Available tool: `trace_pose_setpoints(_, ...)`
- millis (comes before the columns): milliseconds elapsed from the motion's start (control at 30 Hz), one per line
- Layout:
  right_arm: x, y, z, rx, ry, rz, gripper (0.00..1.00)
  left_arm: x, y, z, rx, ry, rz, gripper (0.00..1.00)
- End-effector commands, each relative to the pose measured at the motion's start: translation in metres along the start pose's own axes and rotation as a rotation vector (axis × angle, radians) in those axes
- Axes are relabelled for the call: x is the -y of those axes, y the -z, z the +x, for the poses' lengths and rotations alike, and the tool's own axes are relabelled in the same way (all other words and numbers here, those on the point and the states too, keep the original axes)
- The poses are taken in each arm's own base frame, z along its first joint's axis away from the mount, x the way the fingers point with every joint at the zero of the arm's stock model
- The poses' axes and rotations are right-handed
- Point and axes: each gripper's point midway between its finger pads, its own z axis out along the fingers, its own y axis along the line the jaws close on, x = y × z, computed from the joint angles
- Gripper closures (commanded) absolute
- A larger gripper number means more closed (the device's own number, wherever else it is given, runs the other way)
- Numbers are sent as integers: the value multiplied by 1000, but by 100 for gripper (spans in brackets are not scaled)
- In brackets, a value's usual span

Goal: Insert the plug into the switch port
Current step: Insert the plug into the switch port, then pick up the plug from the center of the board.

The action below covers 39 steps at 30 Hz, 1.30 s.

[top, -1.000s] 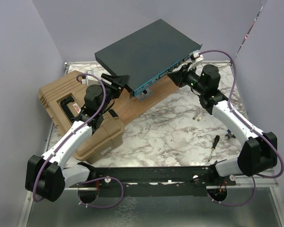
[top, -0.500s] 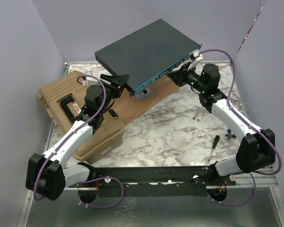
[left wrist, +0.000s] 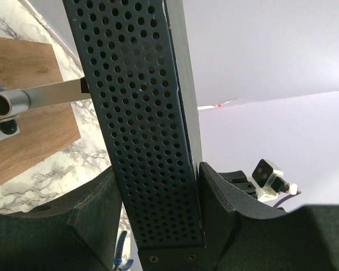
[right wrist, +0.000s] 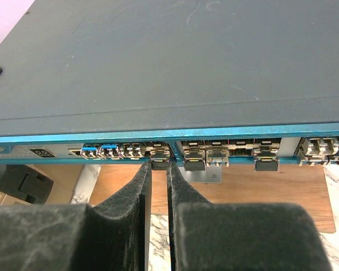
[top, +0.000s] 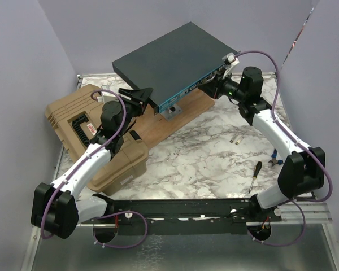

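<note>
Marble tabletop [top: 203, 164]; screwdriver [top: 255, 175] lying front right. Tan case [top: 65, 116] at left, wood board [top: 175, 121] beyond it. Left gripper [left wrist: 158, 195] clamps the perforated end of the switch [top: 175, 59], which is raised over the board, centre rear. Right gripper [right wrist: 159, 169], fingers nearly together, pinches plug [right wrist: 160, 164] at a port in the teal face.

Reaching toward the table's [top: 203, 152] far edge, clamping the switch [top: 169, 62] with the left gripper [left wrist: 158, 197], pinching the plug [right wrist: 160, 158] with the right gripper [right wrist: 159, 170].
</note>
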Motion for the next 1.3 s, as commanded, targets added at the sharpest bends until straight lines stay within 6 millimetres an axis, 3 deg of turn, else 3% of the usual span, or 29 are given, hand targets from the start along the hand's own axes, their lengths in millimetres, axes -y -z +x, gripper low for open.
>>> trace_pose_setpoints(0,2,-30,-21,84,84,-3,87,-11,6,18,-77,-51,-23,100)
trace_pose_setpoints(167,2,-22,-22,72,83,26,87,-15,8,15,-60,-52,-31,100)
trace_pose_setpoints(400,10,10,-15,47,51,175,80,-15,8,16,-61,-53,-31,96)
trace_pose_setpoints(633,14,55,5,-7,-8,335,62,-16,8,10,-28,-67,-35,64)
trace_pose_setpoints(967,39,114,59,-157,-96,629,41,-17,19,4,-6,-130,-50,12)
trace_pose_setpoints(1100,48,132,75,-192,-133,732,35,-18,29,-3,19,-197,-66,1)
trace_pose_setpoints(1267,62,155,104,-253,-202,890,24,-15,43,-18,80,-289,-75,1)
